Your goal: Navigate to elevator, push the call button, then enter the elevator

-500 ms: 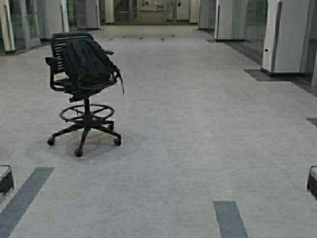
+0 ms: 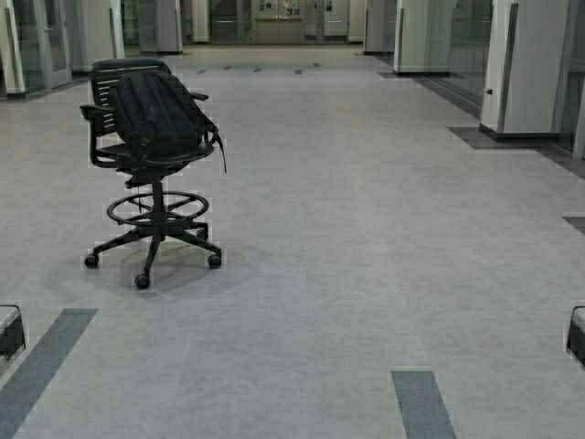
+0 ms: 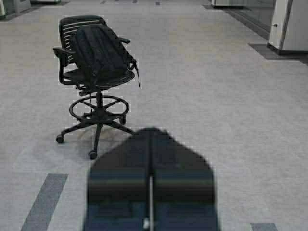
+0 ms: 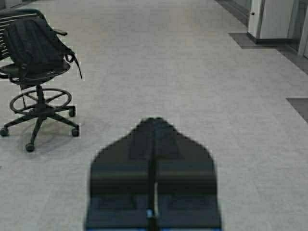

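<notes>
The elevator and the call button are out of view; only a wide hallway of grey carpet shows ahead. My left gripper point(image 3: 151, 131) is shut and empty, held low over the floor, and just shows at the left edge of the high view point(image 2: 9, 331). My right gripper point(image 4: 154, 120) is also shut and empty, and shows at the right edge of the high view point(image 2: 578, 334).
A black swivel chair point(image 2: 151, 174) with a black backpack point(image 2: 160, 112) on its seat stands ahead on the left. White pillars point(image 2: 526, 69) and glass-fronted doorways line the right side. More glass doors point(image 2: 37, 46) stand at the far left. Open carpet runs up the middle.
The robot has moved slightly: the chair and the far end of the hall have shifted a little to the left and up in the high view. Both arms hold their pose.
</notes>
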You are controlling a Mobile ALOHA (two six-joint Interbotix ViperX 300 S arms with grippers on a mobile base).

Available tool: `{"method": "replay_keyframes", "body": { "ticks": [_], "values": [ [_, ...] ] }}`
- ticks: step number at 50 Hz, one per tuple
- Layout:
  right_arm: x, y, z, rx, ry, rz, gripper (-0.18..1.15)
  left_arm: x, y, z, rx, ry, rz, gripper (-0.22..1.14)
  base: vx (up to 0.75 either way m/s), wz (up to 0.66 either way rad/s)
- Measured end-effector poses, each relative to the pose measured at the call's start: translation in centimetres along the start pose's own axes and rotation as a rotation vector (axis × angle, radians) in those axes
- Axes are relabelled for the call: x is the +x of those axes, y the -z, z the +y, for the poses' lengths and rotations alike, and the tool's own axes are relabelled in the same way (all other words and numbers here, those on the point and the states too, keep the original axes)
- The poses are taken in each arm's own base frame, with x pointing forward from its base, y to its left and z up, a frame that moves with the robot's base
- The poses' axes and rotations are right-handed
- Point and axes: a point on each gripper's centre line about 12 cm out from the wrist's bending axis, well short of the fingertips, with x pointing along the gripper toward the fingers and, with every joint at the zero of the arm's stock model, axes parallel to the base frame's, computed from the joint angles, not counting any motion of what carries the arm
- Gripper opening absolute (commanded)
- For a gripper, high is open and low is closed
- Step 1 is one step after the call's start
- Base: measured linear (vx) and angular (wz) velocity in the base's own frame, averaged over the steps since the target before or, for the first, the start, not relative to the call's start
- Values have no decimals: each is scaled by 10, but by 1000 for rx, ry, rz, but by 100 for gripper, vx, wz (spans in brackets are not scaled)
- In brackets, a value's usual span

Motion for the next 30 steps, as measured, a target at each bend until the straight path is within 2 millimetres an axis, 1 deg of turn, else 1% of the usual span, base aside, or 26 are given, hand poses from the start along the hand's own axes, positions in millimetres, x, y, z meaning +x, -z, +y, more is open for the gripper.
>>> {"method": "replay_keyframes", "body": {
  "ticks": [13, 30],
  "values": [
    [0, -1, 0, -8, 0, -5, 5, 0, 0, 0, 2, 0, 0, 2, 11, -5],
    [1, -1, 0, -11, -1, -14, 5, 0, 0, 0, 2, 0, 0, 2, 26, 1]
  ]
}}
